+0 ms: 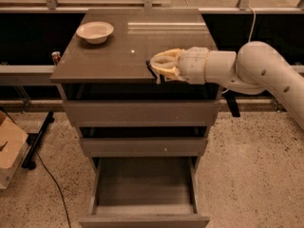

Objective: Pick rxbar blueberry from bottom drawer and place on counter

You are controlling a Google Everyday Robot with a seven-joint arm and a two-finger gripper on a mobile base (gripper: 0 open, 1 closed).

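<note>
Camera view is showing the claw (157,66) hovering at the desk (109,56) front edge, pinching the dark rxbar blueberry (153,71), seemingly for setting it down; the bottom drawer (142,186) is lying open.

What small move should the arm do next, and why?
Probably move the gripper a little further in over the counter and lower it: the dark rxbar blueberry it holds hangs at the front edge, and the bottom drawer looks empty.

Cream rounded arm (259,70) w/ dark dots, tan-yellow hand (156,68) at counter (107,56) front edge.
</note>
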